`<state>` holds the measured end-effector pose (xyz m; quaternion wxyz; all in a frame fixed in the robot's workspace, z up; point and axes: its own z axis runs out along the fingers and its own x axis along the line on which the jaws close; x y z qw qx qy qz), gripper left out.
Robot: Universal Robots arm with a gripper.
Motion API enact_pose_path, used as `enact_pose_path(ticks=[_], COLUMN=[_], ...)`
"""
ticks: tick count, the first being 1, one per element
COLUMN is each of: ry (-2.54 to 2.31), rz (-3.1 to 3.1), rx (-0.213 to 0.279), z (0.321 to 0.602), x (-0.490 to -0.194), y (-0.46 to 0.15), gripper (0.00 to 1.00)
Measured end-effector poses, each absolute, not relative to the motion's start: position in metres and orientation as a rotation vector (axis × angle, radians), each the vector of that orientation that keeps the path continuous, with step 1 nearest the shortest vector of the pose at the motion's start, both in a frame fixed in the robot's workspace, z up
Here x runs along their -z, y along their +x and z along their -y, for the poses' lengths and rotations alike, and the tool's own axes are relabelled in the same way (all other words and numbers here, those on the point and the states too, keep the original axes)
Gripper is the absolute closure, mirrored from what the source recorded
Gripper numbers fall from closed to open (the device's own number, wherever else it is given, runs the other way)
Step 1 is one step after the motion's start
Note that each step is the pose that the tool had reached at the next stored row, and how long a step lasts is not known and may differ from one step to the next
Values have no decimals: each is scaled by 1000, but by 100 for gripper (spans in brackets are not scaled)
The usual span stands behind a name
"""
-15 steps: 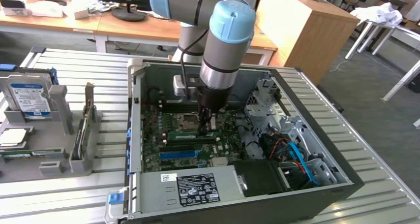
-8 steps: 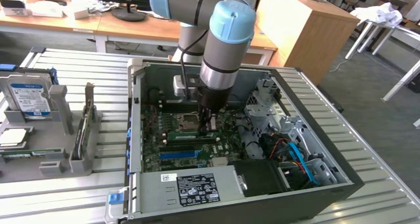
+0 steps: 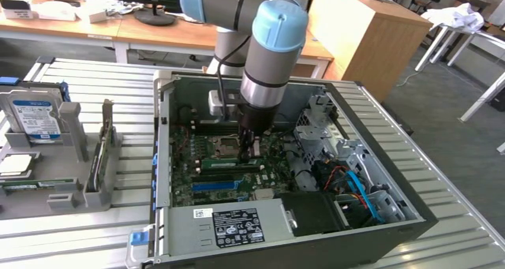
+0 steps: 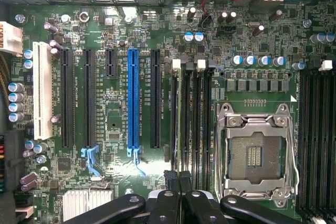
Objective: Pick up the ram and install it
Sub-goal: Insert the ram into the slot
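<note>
The ram (image 3: pixel 225 162) is a thin green stick standing edge-up in a memory slot on the motherboard (image 3: pixel 207 187), inside the open computer case (image 3: pixel 398 213). My gripper (image 3: pixel 250 155) reaches straight down into the case, and its tips are at the end of the ram nearer the exterior view's right. In the wrist view the black fingers (image 4: pixel 167 199) are pressed together, and the gripper (image 4: pixel 178 184) sits at one end of the row of dark memory slots (image 4: pixel 197 124). I cannot tell whether the tips touch the stick.
The CPU socket (image 4: pixel 254 153) lies beside the memory slots, with a blue expansion slot (image 4: pixel 133 98) further off. The power supply (image 3: pixel 229 224) fills the case's near side. To the exterior view's left, a grey fixture (image 3: pixel 75 189) holds a hard drive (image 3: pixel 35 118) and another green stick (image 3: pixel 23 185).
</note>
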<state>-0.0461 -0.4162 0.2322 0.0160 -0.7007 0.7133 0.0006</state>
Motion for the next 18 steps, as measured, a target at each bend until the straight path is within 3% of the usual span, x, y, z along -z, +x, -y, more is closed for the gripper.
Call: enact_pose_path(ticks=[18], ry=[-2179], rz=[-2218], rx=[-2], z=[417], x=[-232], y=[-46], gripper=[88])
